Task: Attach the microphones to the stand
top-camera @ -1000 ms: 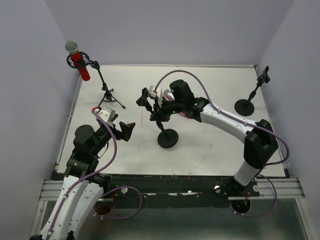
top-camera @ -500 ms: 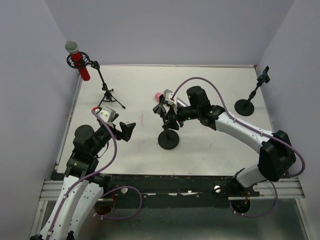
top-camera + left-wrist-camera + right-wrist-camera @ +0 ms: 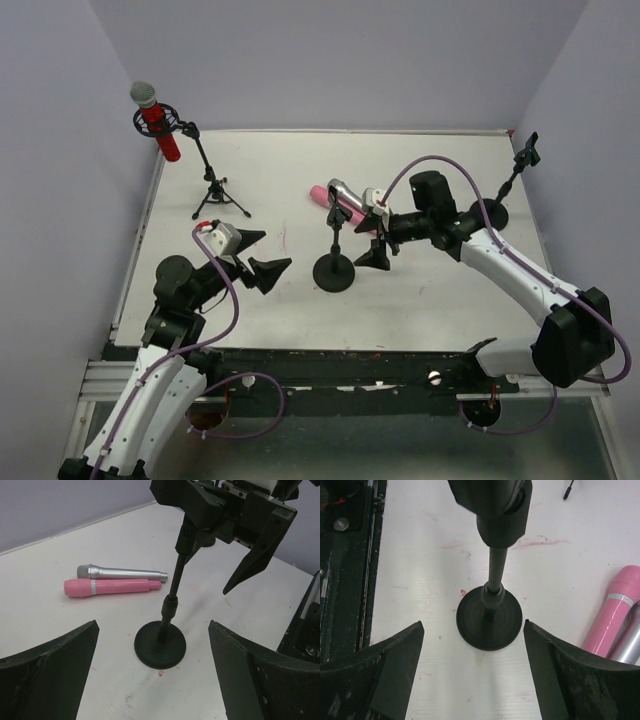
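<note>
white table point(image 3: 420, 165) with faint red smudges point(image 3: 542, 542)

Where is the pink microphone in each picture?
Top view: pink microphone lies near the middle, behind the round-base stand.
Left wrist: left of centre, beside the silver microphone.
Right wrist: at the right edge.
Shared landmark: the round-base stand, close by in all three.

The round-base stand point(image 3: 334, 272) rises mid-bench. The right gripper point(image 3: 472, 627) crowds it on the side toward the right edge, jaws wide. Bare bench lies between it and the left gripper point(image 3: 152, 623). The pink microphone point(image 3: 112, 586) and silver-grey microphone point(image 3: 120, 573) lie side by side just behind its base. The tripod stand point(image 3: 215, 190) occupies the far left corner.
</note>
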